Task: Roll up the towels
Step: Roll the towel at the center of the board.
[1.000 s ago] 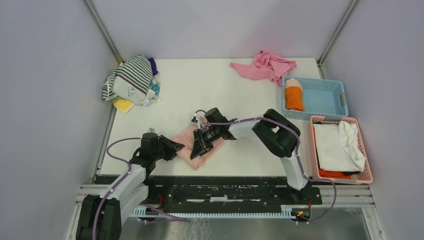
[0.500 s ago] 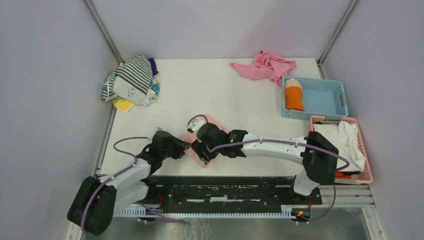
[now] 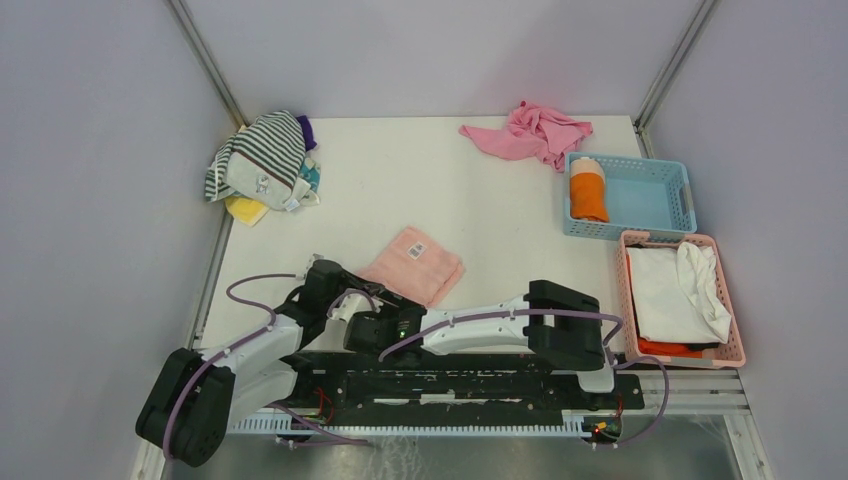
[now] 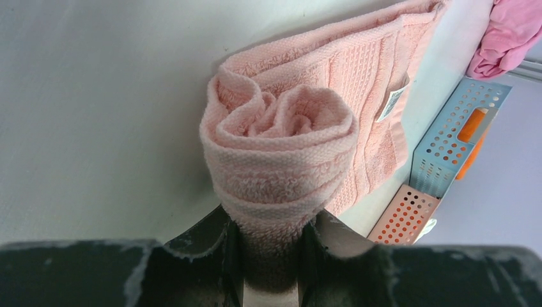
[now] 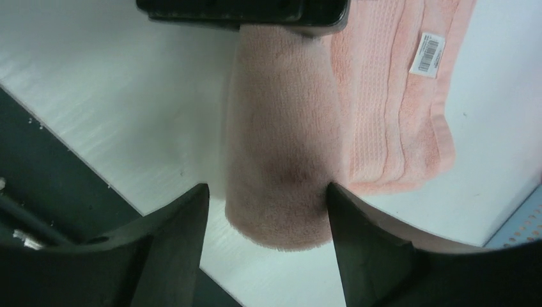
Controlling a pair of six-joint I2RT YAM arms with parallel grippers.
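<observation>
Jaws of the left gripper are clamped on one end of the rolled part of the pink towel, which lies by the near edge of the table, left of centre. The right gripper is held with jaws apart, astride the other end. The rolled part's long axis runs from one gripper to the other. The flat part, with its label, is spread to the far right. In the top view the rolled part is hidden by both arms.
</observation>
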